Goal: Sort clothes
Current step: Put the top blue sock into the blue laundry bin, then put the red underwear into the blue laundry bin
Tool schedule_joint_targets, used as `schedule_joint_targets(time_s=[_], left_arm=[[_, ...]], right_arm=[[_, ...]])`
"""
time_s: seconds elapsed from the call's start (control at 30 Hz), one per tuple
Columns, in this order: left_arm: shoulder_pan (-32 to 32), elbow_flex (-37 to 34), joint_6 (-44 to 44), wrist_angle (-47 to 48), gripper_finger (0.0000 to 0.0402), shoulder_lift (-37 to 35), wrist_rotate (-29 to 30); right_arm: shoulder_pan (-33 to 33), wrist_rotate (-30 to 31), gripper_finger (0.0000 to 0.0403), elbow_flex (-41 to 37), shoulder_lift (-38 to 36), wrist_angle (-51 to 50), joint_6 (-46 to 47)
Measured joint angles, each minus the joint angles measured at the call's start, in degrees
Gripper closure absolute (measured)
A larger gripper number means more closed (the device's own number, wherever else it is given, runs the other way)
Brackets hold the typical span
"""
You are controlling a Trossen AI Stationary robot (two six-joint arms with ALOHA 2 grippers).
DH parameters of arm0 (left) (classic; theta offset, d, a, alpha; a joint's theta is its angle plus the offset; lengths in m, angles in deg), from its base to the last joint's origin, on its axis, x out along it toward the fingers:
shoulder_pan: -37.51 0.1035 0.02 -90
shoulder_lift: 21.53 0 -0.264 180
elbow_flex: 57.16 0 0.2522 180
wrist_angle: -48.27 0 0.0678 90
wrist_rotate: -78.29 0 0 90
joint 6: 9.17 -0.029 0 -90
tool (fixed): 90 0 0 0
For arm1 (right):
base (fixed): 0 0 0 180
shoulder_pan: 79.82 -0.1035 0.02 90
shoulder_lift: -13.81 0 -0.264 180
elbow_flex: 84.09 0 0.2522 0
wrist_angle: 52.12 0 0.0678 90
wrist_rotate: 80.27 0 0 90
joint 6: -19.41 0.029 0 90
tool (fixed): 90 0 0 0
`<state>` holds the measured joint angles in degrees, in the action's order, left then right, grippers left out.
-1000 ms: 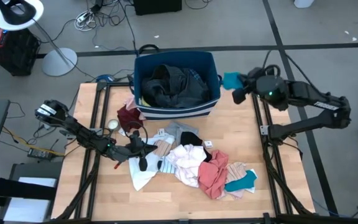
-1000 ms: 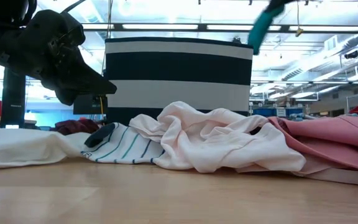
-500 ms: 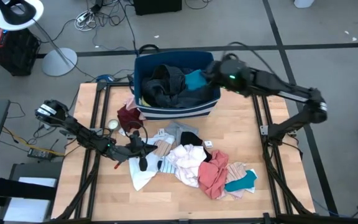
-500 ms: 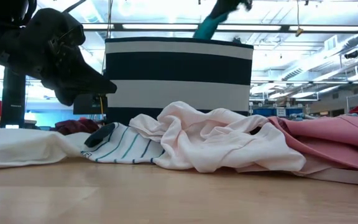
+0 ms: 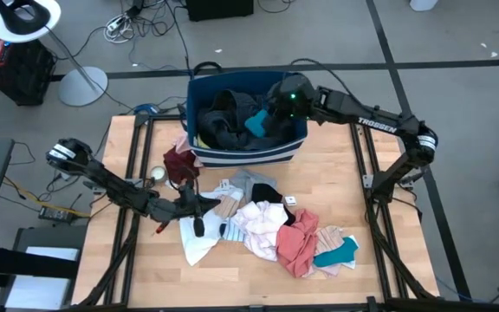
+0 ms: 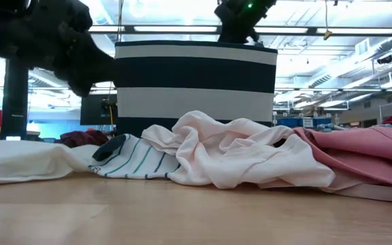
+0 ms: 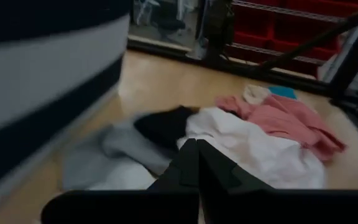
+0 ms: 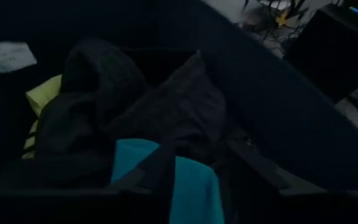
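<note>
Step in hand, judging by the layout: drop-off. Right tool (image 5: 277,102) hangs over the bin (image 5: 294,143) at the far edge of the surface (image 5: 145,269). A teal piece (image 5: 255,120) lies on top of the dark clothes (image 5: 223,117) inside the bin, just under that tool. In the right wrist view the teal piece (image 8: 191,186) sits between and under the fingers (image 8: 257,171), which stand apart, so it looks let go or nearly so; can't confirm any contact. A bit of yellow (image 8: 42,93) shows beside the dark garments in there.

Left tool (image 5: 199,206) is low over the pile's left side, pinched closed with nothing in it as far as the left wrist view shows; fingers (image 7: 194,168) are pressed together, pointing across the white garment (image 7: 253,152) toward the pink one (image 7: 284,118).

Rest of the clothes are spread mid-surface: white (image 5: 262,227), pink (image 5: 297,243), another teal one (image 5: 336,253) near the front right, a black bit (image 5: 265,192), grey (image 5: 248,180), maroon (image 5: 178,161) just left of the bin. Low view shows a striped piece (image 6: 131,160) and a pale pink one (image 6: 237,150) in front of the bin.

Next move, my guess: right arm lifts clear of the bin rim and swings to the pile for another item; it needs an open tool, and the garments overlap, so picking just one is tricky.

Writing: "TROSSEN" on the right arm's forearm (image 5: 372,126). No other text readable.
</note>
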<state>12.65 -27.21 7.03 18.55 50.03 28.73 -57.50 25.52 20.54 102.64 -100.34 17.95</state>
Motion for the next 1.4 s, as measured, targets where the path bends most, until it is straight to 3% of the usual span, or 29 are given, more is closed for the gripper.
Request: schedule_joint_targets(time_s=[0.17, 0.33, 0.53, 0.73, 0.93, 1.03, 1.2, 1.4], left_arm=[[6.6, 0.0, -5.5, 12.0, 0.0401, -13.2, -6.4], [14.2, 0.0, -6.9, 28.6, 0.0401, -28.3, -13.9], [16.4, 3.3, 3.9, 50.3, 0.0401, -39.4, -16.3], [15.1, 17.6, 12.9, 77.9, 0.0401, -39.0, -11.2], [18.7, 31.4, 26.2, 98.8, 0.0401, -35.2, -8.5], [21.0, 34.1, 29.8, 101.5, 0.0401, -34.2, -7.9], [23.1, 34.3, 27.9, 100.6, 0.0388, -33.3, -9.0], [23.4, 34.2, 27.2, 100.6, 0.0340, -29.7, -9.7]], right_arm=[[-1.2, -0.4, 0.0203, 0.1, -5.9, -9.4, 3.0], [-4.6, 0.3, 0.0196, 0.1, -12.7, -19.6, 10.1], [-9.5, 5.9, 0.0205, 0.1, -18.8, -23.1, 11.1], [-11.8, 6.7, 0.0208, 0.1, -21.0, -26.1, 9.4], [-15.9, 6.0, 0.0210, -3.4, -21.4, -30.2, 12.9], [-19.3, 8.5, 0.0211, -8.6, -22.8, -28.0, 13.9], [-24.1, 12.6, 0.0211, -21.2, -27.3, -21.4, 18.6], [-29.0, 13.1, 0.0212, -39.0, -34.0, -7.1, 25.5]])
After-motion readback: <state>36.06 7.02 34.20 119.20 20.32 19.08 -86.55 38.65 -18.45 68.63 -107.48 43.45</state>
